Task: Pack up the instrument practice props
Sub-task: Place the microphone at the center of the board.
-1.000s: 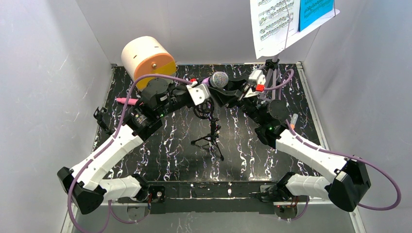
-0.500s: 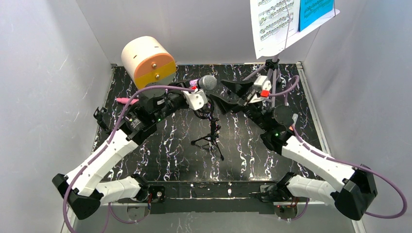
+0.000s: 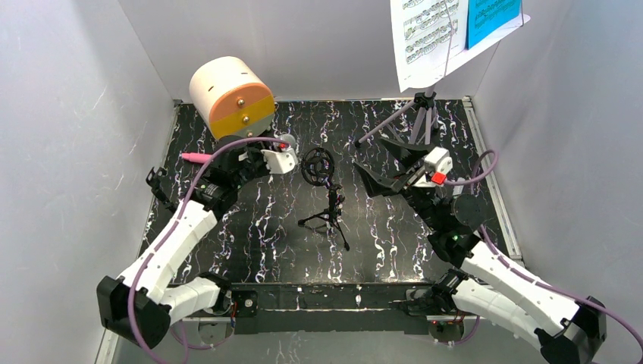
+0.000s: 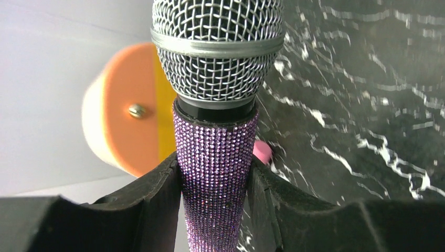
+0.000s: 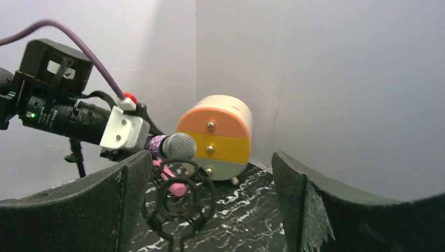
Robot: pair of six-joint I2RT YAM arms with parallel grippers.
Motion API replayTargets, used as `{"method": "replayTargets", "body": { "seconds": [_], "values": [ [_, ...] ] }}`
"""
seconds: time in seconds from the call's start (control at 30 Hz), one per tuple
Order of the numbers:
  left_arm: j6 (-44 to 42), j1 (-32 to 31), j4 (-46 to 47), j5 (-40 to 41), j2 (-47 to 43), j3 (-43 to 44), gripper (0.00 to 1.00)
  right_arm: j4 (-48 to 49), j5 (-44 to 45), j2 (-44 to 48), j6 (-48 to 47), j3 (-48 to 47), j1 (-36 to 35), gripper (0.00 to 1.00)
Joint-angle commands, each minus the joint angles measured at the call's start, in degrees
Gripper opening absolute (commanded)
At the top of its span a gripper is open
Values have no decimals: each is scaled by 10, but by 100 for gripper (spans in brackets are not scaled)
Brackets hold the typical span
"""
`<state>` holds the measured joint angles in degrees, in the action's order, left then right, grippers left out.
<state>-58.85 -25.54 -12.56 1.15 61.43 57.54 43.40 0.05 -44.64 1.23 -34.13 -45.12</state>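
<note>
Microphone (image 4: 215,173) now sits free of its tripod (image 3: 328,211), clamped in the left pincer (image 3: 277,158) near the box (image 3: 227,91); the right pincer (image 3: 377,164) has let go and gapes wide, empty.

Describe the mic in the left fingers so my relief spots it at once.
Find the cream, orange-faced cylinder box at the back left corner of the black marbled table. Just in front, the left arm's fingers clamp a glittery purple microphone. Unlike the pink tube lying nearby, it has a silver mesh head.
</note>
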Motion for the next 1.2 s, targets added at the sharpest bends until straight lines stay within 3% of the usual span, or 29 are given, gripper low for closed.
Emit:
{"method": "replayTargets", "body": {
  "seconds": [0.0, 0.33, 0.47, 0.9, 1.17],
  "values": [
    [-45, 51, 22, 4, 22, -46, 0, -17, 50, 48, -53, 19, 0, 92],
    [-105, 121, 26, 62, 142, -77, 0, -51, 74, 84, -65, 26, 0, 93],
    [-130, 136, 88, 107, 185, -111, 0, -56, 80, 91, -66, 25, 0, 94],
    [-132, 227, 123, 92, 277, -118, 4, -59, 119, 84, -82, 27, 0, 98],
    [-134, 237, 172, 124, 327, -106, 20, -57, 121, 79, -87, 29, 0, 98]
  ]
}}
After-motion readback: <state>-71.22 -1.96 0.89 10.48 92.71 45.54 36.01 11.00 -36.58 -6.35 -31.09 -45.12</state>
